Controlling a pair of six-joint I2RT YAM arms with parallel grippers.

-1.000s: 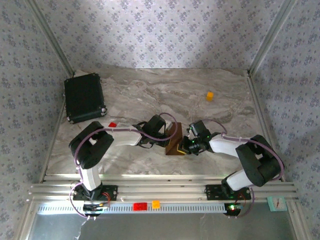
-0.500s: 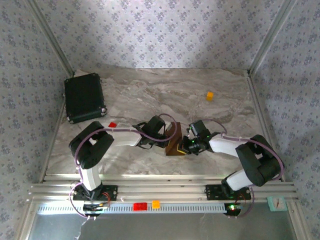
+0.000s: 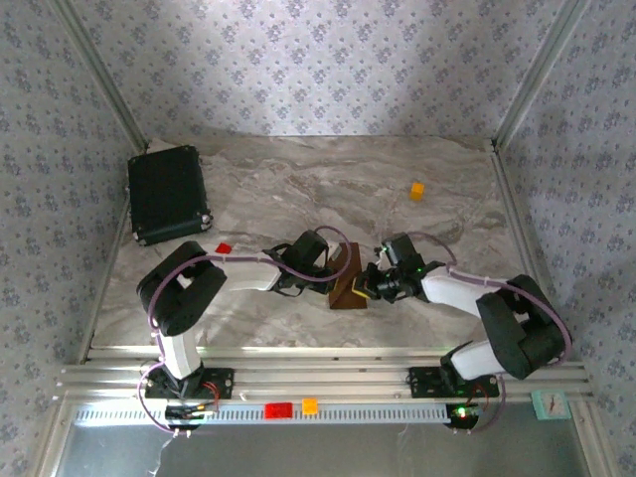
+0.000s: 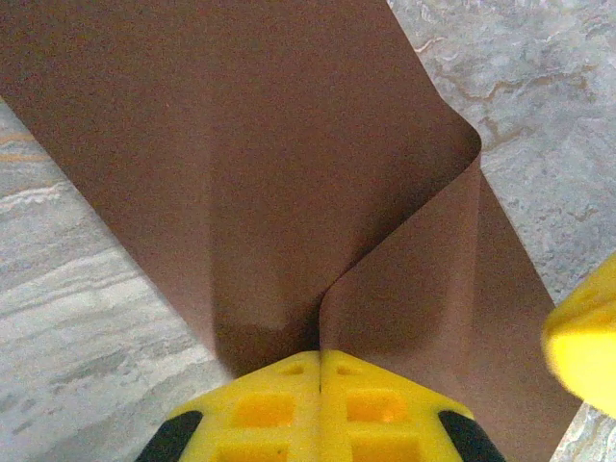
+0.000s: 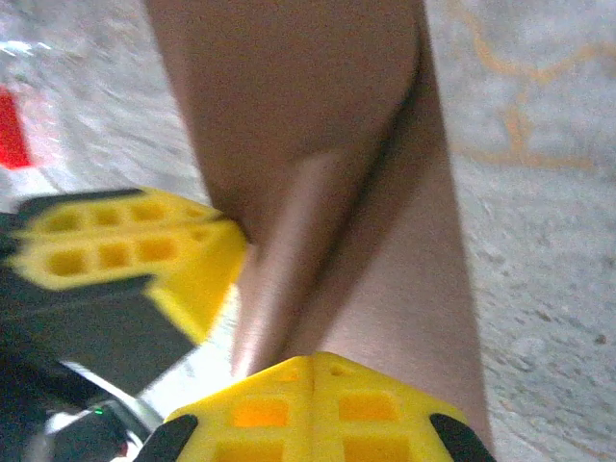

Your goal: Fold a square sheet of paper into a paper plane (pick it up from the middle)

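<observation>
The left pincer (image 4: 320, 358) is clenched: its 2 blocky yellow plastic fingers, with square hollows moulded into the tips, press flat together and nip the square sheet of paper (image 4: 241, 144) in the seam between them. The paper is thin, matte and dark brown. Straight ahead of this pincer it spreads as a broad smooth panel. From the fingertips a sharp crease runs up and to the right into a soft rounded bend, where a 2nd flap curls back down. The right pincer (image 5: 313, 364) is shut on nothing just over the same sheet, and a paler rounded ridge of paper lies ahead and to the left of its 2 yellow tips. The other pincer's fingers sit just to its left, close against the brown surface. From above, the sheet lies between the 2 pincers as a folded strip on the worktop (image 3: 298, 179), a glossy slab veined in grey and beige like marble. Well off to the left pincer's far side lies a black rectangular case (image 3: 167, 194). A small red block (image 3: 224, 247) sits beside that arm, and a small orange block (image 3: 417, 190) sits well beyond the right pincer.
</observation>
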